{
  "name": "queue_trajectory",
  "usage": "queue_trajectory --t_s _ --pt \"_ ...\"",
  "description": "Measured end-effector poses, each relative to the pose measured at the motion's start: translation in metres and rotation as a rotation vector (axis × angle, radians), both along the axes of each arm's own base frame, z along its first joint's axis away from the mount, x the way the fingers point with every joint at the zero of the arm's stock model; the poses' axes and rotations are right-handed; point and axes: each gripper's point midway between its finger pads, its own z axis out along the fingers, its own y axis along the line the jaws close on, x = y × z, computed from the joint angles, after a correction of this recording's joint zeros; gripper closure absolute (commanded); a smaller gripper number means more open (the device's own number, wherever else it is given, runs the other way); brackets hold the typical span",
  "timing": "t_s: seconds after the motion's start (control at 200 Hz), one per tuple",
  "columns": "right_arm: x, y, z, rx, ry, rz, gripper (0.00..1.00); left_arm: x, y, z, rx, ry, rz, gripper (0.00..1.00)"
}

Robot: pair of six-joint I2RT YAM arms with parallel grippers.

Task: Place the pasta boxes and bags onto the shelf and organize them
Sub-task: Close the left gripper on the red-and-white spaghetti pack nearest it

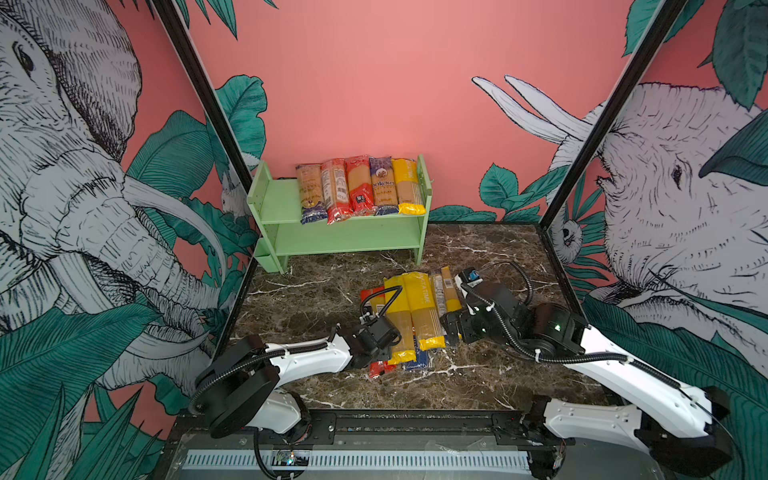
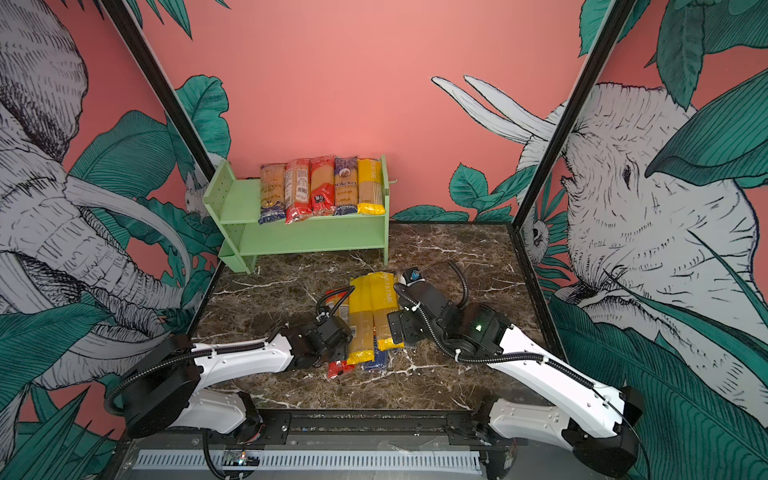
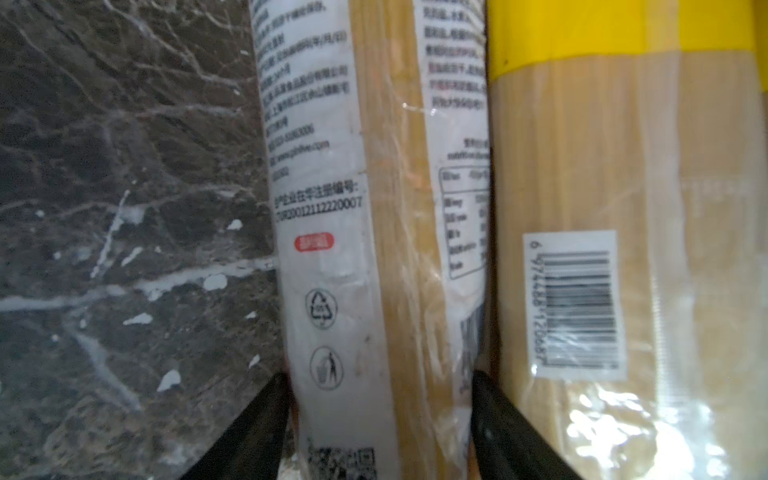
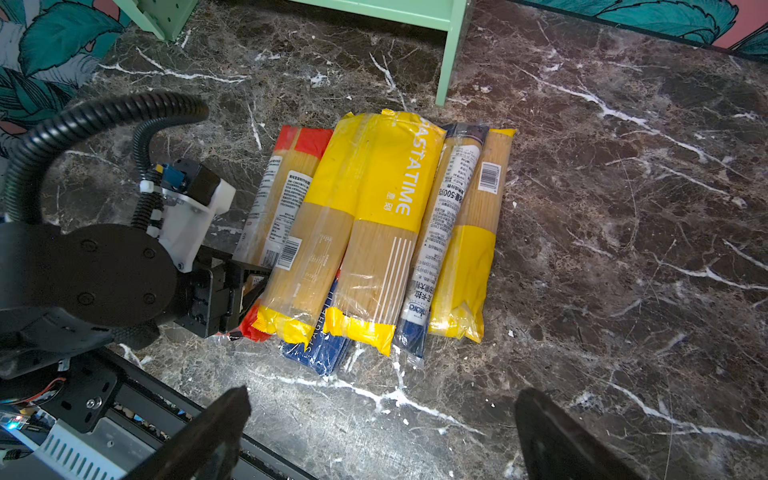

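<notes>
The shelf [image 1: 345, 241] stands at the 11 o'clock corner of the table [image 1: 299, 316], against the back wall. Five pasta packs [image 1: 360, 187] lie side by side on its top board. They fill it from not far off the 9 o'clock end to the 3 o'clock end panel, and their near ends reach the board's front edge.

More packs form a pile [image 1: 415, 316] near the middle of the table, each lying lengthwise from 12 to 6 o'clock. Two yellow packs [image 4: 374, 208] lie on top, and a dark-blue pack [image 4: 320, 353] shows beneath their near ends. In both top views a red-ended pack [image 4: 286, 183] lies along the pile's 9 o'clock edge. A narrow blue-ended pack [image 4: 444, 232] and a yellow-banded pack [image 4: 478, 249] lie along the 3 o'clock edge.

The left gripper [image 3: 380, 395] is down at the pile's 8 o'clock corner, over the red-ended pack. Its fingers [image 3: 257, 428] are partly closed, one on each long side of that pack, and both tips touch the wrapper. One finger is wedged between this pack and the yellow pack beside it. The pack lies flat on the table.

The right gripper [image 4: 382, 436] hovers well above the pile's 3 o'clock edge. Its fingers [image 4: 208, 436] are spread wide and hold nothing; only bare table shows between them.
</notes>
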Motion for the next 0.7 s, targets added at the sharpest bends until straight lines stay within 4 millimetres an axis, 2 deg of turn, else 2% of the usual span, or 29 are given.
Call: queue_trajectory --t_s 0.115,0.265,0.345,0.44,0.625,0.7 --pt "0.000 0.000 0.000 -0.002 -0.002 0.002 0.01 0.004 0.008 -0.002 -0.017 0.006 0.030 0.40" --pt "0.001 0.000 0.000 -0.006 -0.005 0.003 0.01 0.009 0.035 0.000 -0.009 0.008 0.090 0.40" --pt "0.001 0.000 0.001 -0.005 -0.008 0.005 0.01 0.008 0.050 0.004 0.015 0.006 0.113 0.35" --pt "0.001 0.001 0.001 -0.003 -0.011 0.008 0.01 0.006 0.062 0.010 0.037 -0.002 0.121 0.24" --pt "0.003 0.003 0.000 -0.008 -0.013 0.013 0.01 0.002 0.064 0.023 0.026 -0.023 0.081 0.16" --pt "0.003 0.004 0.000 -0.009 -0.012 0.014 0.01 0.004 0.060 0.030 0.002 -0.043 0.058 0.09"
